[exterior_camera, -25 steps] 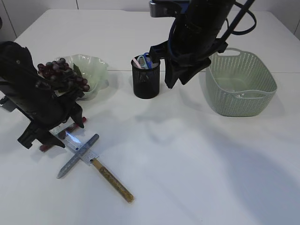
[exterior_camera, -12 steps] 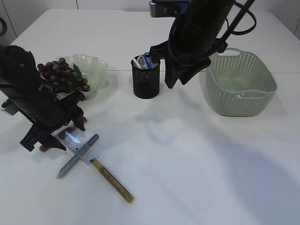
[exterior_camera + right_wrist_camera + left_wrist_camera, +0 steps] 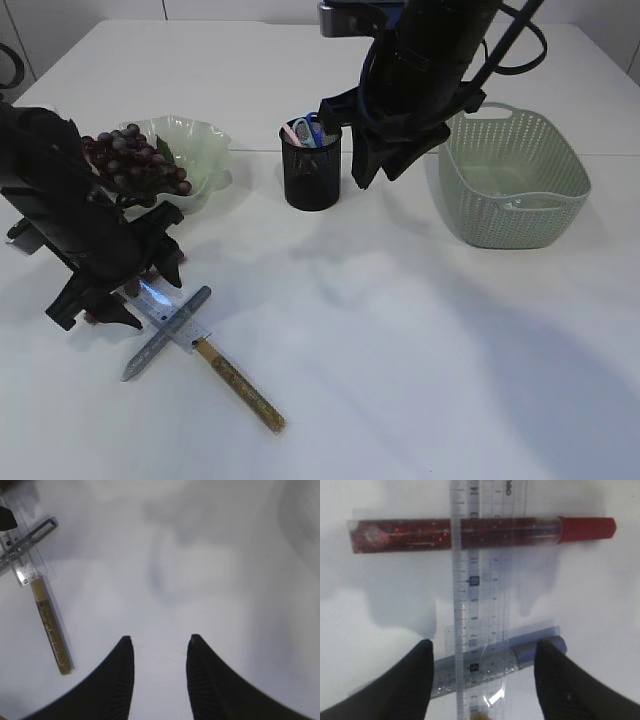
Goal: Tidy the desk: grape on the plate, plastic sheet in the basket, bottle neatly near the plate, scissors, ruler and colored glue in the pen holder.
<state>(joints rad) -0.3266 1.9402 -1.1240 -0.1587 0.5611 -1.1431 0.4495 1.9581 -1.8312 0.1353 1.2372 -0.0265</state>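
My left gripper [image 3: 485,647] is open, low over the table. Its jaws straddle a clear ruler [image 3: 487,580] and the silver glitter glue tube [image 3: 530,652] under it. A red glitter glue tube [image 3: 410,532] lies across the ruler further out. In the exterior view the left gripper [image 3: 95,312] is at the ruler [image 3: 165,310], with a gold glue tube [image 3: 240,385] beyond. Grapes [image 3: 135,160] lie at the left rim of the green plate [image 3: 200,145]. Scissors [image 3: 312,128] stand in the black pen holder [image 3: 312,175]. My right gripper [image 3: 160,640] is open and empty, raised beside the holder. No bottle shows.
A pale green basket [image 3: 510,175] stands at the right, just beyond the right arm. The right wrist view shows the gold glue tube [image 3: 50,625] and the ruler's end [image 3: 22,555] at its left edge.
My left arm has shifted slightly and settled lower over the ruler and glue tubes. The right arm has not moved.
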